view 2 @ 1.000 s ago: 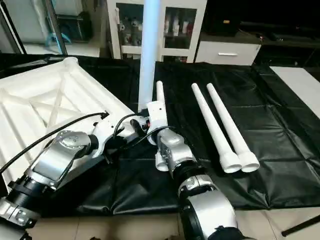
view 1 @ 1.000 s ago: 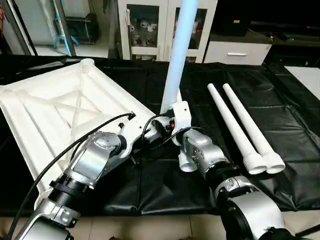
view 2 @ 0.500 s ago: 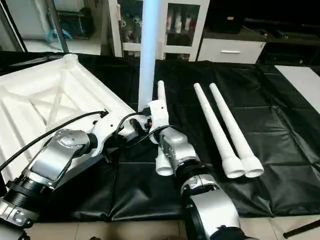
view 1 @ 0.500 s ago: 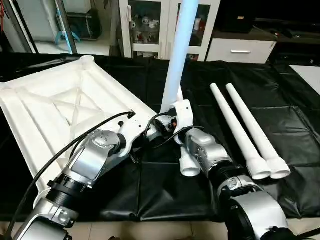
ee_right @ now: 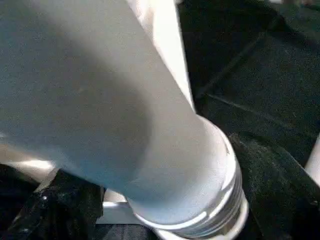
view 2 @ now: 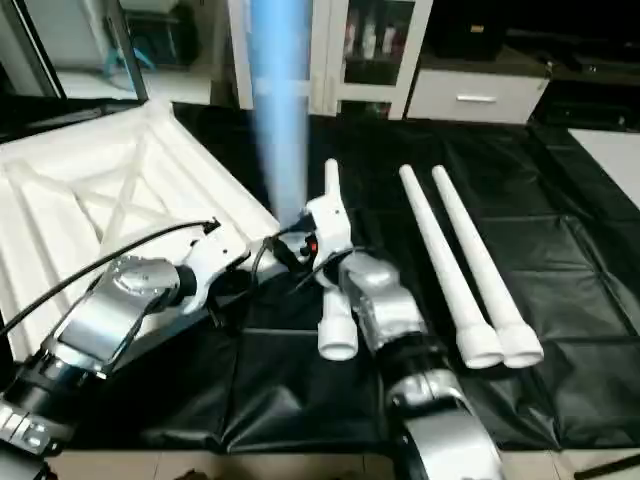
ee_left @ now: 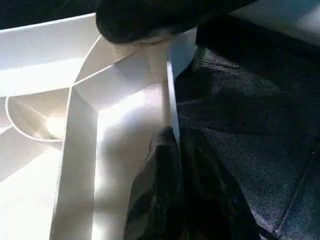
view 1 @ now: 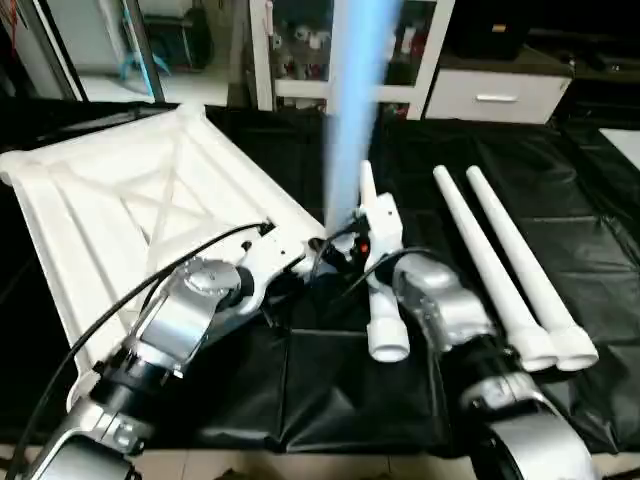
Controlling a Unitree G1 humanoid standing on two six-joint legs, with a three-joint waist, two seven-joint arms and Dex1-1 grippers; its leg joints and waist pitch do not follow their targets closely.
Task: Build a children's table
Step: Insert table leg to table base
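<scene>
Tabletop (view 1: 130,210): you have the white plastic top lying upside down on the left part of the black-covered table (view 1: 600,200), its X-ribbed underside facing up, with one round corner socket (ee_left: 30,117) showing in your left wrist view.

Left hand (ee_left: 175,145): your two black fingers (ee_left: 160,190) are pressed together over the thin upright rim of the tabletop at its near right corner, one on each side of the wall, so this hand is clamped on the tabletop.

Upright leg (view 1: 350,110): one white tube leg stands nearly vertical just past that corner and rises out of the top of your head views. Your right wrist view shows its ribbed wide end (ee_right: 200,200) close to the camera, just above the white plastic of the corner.

Right hand (view 2: 300,240): it sits at the base of the upright leg, beside your left hand. The leg fills the wrist view, and your fingers are apart, not clamped on it.

Third leg (view 1: 380,300): a white leg lies on the black cover next to your right forearm, its wide open end toward you.

Pair of legs (view 1: 510,270): two more white legs lie side by side, touching, to the right, well apart from the tabletop, wide ends nearest you.
</scene>
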